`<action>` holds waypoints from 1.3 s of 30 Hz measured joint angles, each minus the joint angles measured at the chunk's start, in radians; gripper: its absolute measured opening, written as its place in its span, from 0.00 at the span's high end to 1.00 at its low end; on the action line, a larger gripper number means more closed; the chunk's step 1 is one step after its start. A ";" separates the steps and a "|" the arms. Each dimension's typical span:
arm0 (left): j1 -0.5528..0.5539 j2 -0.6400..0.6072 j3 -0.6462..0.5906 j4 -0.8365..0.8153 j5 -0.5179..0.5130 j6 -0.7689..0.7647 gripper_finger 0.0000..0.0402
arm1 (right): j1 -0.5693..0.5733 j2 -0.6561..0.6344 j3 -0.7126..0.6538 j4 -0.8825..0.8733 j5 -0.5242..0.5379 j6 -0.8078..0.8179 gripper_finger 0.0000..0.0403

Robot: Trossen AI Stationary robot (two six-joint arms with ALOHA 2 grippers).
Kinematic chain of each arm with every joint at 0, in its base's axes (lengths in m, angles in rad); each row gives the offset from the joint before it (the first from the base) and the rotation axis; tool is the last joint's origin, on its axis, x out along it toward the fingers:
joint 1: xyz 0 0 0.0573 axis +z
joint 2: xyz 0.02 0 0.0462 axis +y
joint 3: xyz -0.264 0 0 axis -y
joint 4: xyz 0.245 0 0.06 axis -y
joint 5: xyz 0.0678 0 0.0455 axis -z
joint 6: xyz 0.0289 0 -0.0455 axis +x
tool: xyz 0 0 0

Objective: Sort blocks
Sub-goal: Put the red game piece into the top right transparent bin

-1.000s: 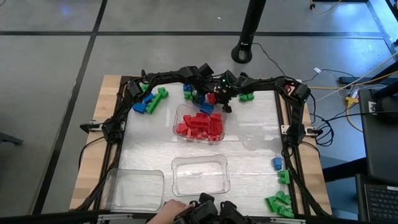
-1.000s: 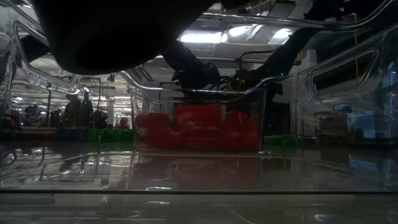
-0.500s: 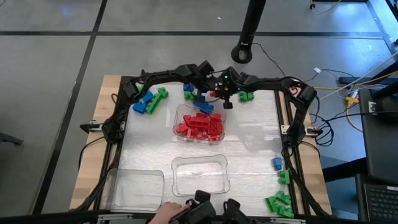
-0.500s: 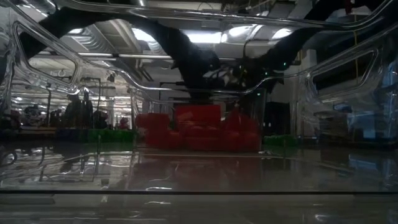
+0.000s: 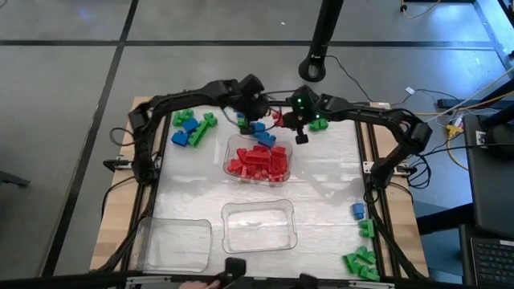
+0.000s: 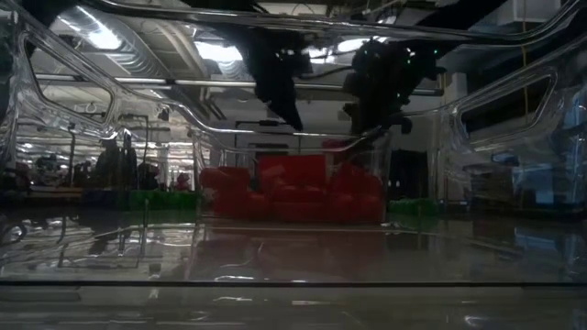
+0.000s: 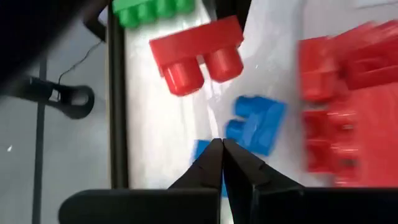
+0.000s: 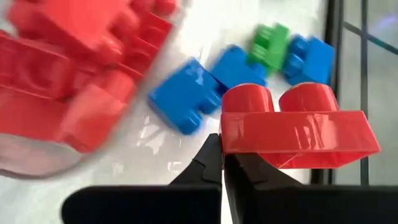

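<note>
a red block (image 8: 292,124) is held up off the table in the tips of the closed right gripper (image 5: 299,135), upper centre of the high view, long axis crosswise; left gripper (image 5: 243,118), also closed, sits alongside

So there are 3 clear plastic trays on the white table top (image 5: 329,172): one at the far middle (image 5: 230,152), one near the front middle (image 5: 259,227), one at the front-left corner (image 5: 173,245). Black stand base (image 5: 314,69) sits on the grey floor behind.
</note>
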State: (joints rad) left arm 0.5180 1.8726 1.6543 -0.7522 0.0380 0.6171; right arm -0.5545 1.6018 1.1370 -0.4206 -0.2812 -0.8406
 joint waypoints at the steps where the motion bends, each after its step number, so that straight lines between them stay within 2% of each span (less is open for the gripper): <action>1: -0.005 -0.032 -0.041 0.019 0.001 -0.011 1.00 | 0.020 -0.005 0.000 -0.005 0.001 0.001 0.99; 4: -0.030 -0.137 -0.164 0.093 0.006 -0.029 1.00 | 0.089 -0.009 0.002 -0.010 0.003 0.010 0.99; 7: -0.068 -0.227 -0.266 0.144 0.004 -0.063 1.00 | 0.159 -0.009 0.004 -0.007 0.048 0.019 0.99; 11: -0.132 -0.299 -0.342 0.164 -0.024 -0.091 1.00 | 0.226 -0.009 0.032 -0.029 0.117 0.024 0.99; 19: -0.248 -0.318 -0.356 0.147 -0.061 -0.117 1.00 | 0.261 -0.014 0.066 -0.058 0.155 0.033 0.99; 26: -0.263 -0.318 -0.356 0.161 -0.060 -0.132 1.00 | 0.275 -0.015 0.066 -0.007 0.156 0.069 0.99; 31: -0.294 -0.318 -0.356 0.198 0.066 0.011 1.00 | 0.272 -0.009 0.068 0.073 0.158 0.070 0.99; 35: -0.331 -0.317 -0.356 0.243 0.098 0.125 1.00 | 0.263 -0.007 0.068 0.093 0.195 0.075 0.99; 39: -0.361 -0.317 -0.356 0.263 0.109 0.172 1.00 | 0.258 -0.006 0.068 0.091 0.257 0.073 0.99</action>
State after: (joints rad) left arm 0.1567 1.5555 1.2980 -0.4889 0.1471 0.7890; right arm -0.2970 1.5955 1.2049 -0.3293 -0.0242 -0.7679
